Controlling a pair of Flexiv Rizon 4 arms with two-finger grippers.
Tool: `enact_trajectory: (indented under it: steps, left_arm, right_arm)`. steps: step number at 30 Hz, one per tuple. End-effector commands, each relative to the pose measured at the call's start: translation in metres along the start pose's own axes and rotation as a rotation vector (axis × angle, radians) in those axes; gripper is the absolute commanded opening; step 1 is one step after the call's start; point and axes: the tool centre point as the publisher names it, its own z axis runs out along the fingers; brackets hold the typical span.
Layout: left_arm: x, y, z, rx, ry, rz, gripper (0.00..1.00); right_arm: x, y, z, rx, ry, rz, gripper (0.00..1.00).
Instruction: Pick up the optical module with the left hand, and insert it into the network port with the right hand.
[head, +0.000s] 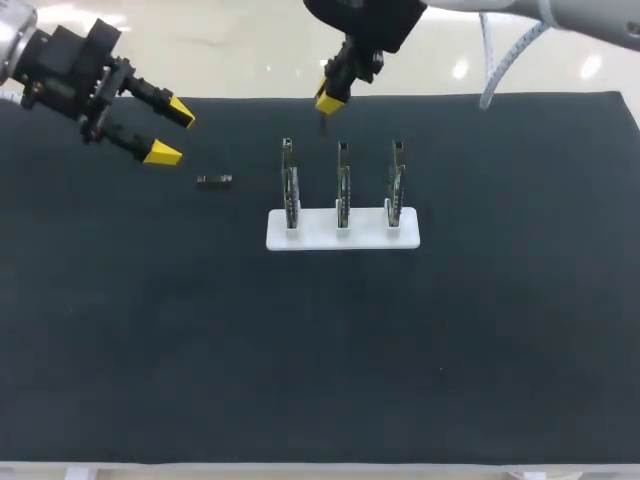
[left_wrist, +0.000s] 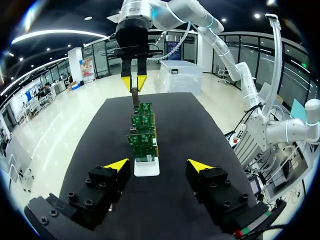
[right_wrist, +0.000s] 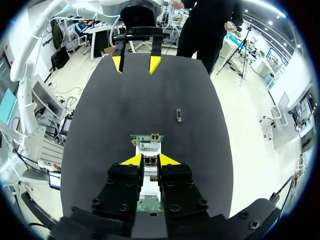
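Note:
One small dark optical module (head: 214, 180) lies flat on the black mat, left of the boards, also seen as the module (right_wrist: 178, 115) in the right wrist view. My left gripper (head: 171, 132) hangs open above the mat, up and left of it, holding nothing. My right gripper (head: 330, 97) is above the far side of the middle board (head: 343, 185), shut on a second thin dark module (left_wrist: 135, 97) that points down. The three upright boards with network ports stand in a white base (head: 343, 228). In the right wrist view my right gripper (right_wrist: 150, 160) is over a board's port (right_wrist: 148, 137).
The left board (head: 290, 185) and right board (head: 397, 180) flank the middle one. From my left gripper (left_wrist: 159, 165) the boards (left_wrist: 141, 140) line up straight ahead. The black mat (head: 320, 350) stretches bare towards its front edge.

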Motion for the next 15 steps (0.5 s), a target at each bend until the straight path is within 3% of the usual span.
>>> enact_trajectory:
  steps: [1, 15]
  left_arm:
    - [0.0, 0.001, 0.0, 0.002, 0.003, -0.001, 1.0]
    - [0.0, 0.001, 0.0, 0.002, 0.003, -0.001, 1.0]
  right_arm:
    - [0.0, -0.009, -0.001, -0.02, 0.016, -0.011, 0.0]
    - [0.015, -0.015, 0.006, -0.04, -0.013, -0.021, 0.0]
